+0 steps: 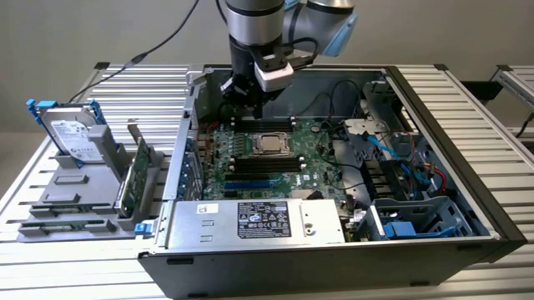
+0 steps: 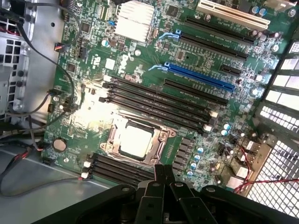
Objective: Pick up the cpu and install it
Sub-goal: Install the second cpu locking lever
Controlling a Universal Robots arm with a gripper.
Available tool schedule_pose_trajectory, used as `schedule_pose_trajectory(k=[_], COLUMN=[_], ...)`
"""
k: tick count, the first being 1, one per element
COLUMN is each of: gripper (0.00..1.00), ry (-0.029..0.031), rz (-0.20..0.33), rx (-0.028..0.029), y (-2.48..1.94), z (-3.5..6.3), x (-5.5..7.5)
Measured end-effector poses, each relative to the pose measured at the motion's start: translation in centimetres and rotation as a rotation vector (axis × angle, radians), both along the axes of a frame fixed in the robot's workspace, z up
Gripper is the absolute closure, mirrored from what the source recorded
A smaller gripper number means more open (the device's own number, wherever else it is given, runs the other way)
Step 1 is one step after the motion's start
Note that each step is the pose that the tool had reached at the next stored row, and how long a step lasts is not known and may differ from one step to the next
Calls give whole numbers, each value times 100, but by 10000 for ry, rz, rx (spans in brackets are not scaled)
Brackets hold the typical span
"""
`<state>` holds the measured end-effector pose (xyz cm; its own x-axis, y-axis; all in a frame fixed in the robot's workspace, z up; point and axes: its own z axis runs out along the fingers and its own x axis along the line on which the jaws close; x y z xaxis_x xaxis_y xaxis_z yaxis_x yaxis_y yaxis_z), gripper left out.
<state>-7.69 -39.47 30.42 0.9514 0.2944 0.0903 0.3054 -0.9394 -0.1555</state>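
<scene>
The cpu point(image 1: 271, 144) is a small square chip with a shiny silver top. It lies flat inside the metal socket frame point(image 2: 112, 137) in the middle of the green motherboard point(image 1: 250, 169). In the wrist view the cpu point(image 2: 136, 141) looks bright, between two banks of black memory slots. My gripper point(image 1: 255, 112) hangs inside the open computer case, above the board and just behind the socket. Its black fingers point(image 2: 159, 179) are pressed together with nothing between them. The gripper point(image 2: 162, 169) touches neither the chip nor the board.
A silver power supply box point(image 1: 259, 222) with a black sticker fills the case front. Blue cables point(image 1: 376, 140) and a drive cage point(image 1: 417, 219) crowd the exterior view's right. Outside, a hard drive in a blue bracket point(image 1: 71, 134) and a card point(image 1: 134, 175) stand in a grey holder point(image 1: 71, 203).
</scene>
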Motion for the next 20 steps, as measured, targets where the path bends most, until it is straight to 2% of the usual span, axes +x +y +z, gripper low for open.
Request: schedule_pose_trajectory(k=[5,10,12,15,16,20], gripper=[89,89,89,89,89,89], ry=[0,-1,0,-1,0,0], rz=[1,1,-1,1,1,2], rx=[-289,-476,-569,-752,-770,-774], y=[41,90,127,208,218,224], z=[0,0,1,0,0,0], x=[83,163,177,186,188,189])
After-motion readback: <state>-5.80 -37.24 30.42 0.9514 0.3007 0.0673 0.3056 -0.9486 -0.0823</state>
